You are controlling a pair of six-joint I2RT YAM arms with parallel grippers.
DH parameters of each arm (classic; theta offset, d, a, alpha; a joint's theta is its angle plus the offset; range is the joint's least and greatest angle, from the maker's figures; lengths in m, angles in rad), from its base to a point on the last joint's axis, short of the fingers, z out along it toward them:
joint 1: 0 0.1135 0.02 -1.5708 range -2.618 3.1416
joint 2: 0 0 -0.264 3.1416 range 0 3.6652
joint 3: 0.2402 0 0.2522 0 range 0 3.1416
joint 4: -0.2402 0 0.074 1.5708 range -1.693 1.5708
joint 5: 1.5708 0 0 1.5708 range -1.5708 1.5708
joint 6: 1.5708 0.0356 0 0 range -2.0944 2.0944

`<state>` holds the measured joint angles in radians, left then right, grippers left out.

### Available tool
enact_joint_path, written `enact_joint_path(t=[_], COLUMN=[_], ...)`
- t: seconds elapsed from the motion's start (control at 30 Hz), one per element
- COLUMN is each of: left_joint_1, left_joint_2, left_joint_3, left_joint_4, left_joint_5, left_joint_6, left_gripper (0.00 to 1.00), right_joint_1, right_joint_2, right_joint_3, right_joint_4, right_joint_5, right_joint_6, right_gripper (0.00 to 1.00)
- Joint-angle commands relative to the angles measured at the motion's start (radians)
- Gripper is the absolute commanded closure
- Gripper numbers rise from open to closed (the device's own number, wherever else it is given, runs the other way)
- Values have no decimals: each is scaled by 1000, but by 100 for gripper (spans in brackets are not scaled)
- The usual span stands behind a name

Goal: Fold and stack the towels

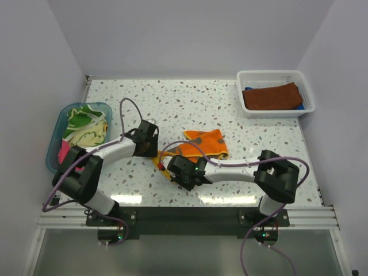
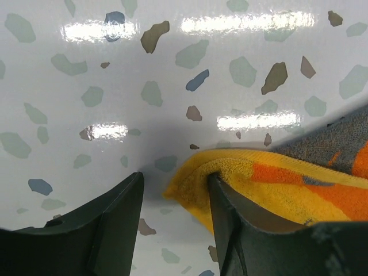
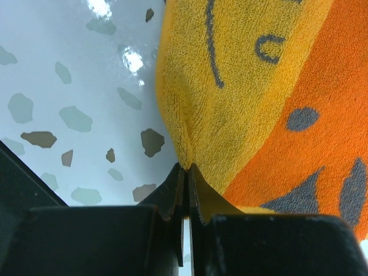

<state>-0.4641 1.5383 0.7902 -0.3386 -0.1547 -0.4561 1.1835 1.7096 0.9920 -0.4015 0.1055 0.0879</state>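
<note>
An orange towel with grey blotches and a yellow border [image 1: 206,142] lies on the table's middle. My right gripper [image 1: 168,170] is shut on its near-left yellow edge; in the right wrist view the hem [image 3: 190,149] is pinched at the tips of the closed gripper [image 3: 187,168]. My left gripper [image 1: 153,154] stands open just left of it. In the left wrist view a yellow towel corner [image 2: 195,178] lies between the spread fingers of that gripper [image 2: 176,178], resting against the right finger [image 2: 230,230]. A rust brown towel [image 1: 271,98] lies over a blue one [image 1: 299,106].
The white mesh basket [image 1: 276,75] holding those two towels stands at the back right. A teal tub [image 1: 57,129] at the left edge holds a green and yellow towel [image 1: 83,127] and a pink one [image 1: 64,155]. Cables loop above both arms.
</note>
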Motion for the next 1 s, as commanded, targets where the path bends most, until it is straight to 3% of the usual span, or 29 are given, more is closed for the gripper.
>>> enact_joint_path(t=[0.0,0.3,0.4,0.43,0.5,0.77,0.97], left_joint_1=[-28,-137,-166,-169,-171,-168,-128], left_joint_2=[62,91,123,128,132,-4,-104], left_joint_3=[10,-11,-40,-48,-63,65,365], left_joint_4=[-85,-148,-125,-119,-114,-242,-346], left_joint_5=[-75,-69,-37,-31,-32,-86,-111], left_joint_6=[-52,-180,-226,-243,-254,-251,-213], left_gripper=[46,59,74,86,99,100,100], right_joint_1=[-4,-2,-2,-2,-2,-25,-156], right_joint_2=[-68,-117,-119,-120,-131,-195,-304], right_joint_3=[-18,-30,-27,-27,-27,8,128], right_joint_4=[-56,-77,-68,-66,-63,-114,-195], right_joint_5=[-9,7,3,3,13,94,146], right_joint_6=[-11,-7,1,0,1,-13,-45], right_gripper=[100,100,100,100,100,100,100])
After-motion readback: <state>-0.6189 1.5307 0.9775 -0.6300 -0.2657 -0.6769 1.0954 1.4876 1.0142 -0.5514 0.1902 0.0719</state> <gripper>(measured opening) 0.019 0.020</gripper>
